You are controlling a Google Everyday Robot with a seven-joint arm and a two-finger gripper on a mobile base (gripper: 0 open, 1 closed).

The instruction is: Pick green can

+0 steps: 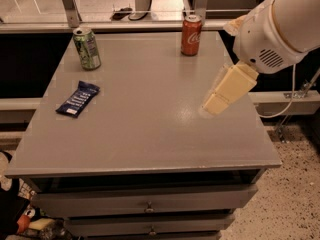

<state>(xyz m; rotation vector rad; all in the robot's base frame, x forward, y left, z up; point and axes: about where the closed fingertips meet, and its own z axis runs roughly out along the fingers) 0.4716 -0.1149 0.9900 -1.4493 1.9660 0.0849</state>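
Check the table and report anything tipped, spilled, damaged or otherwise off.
Nothing stands out. On the table, the green can and the red can stand upright at the far edge, the blue packet lies flat near the left edge; nothing spilled. The gripper hangs over the right side, away from all three.

Claw (215, 104) at right, angled down-left

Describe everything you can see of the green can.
The green can is a small metal-looking drink can, green with pale markings and a silver top. It stands upright near the far left corner of the grey table, touching only the tabletop. The gripper hangs over the table's right side, well apart from it.
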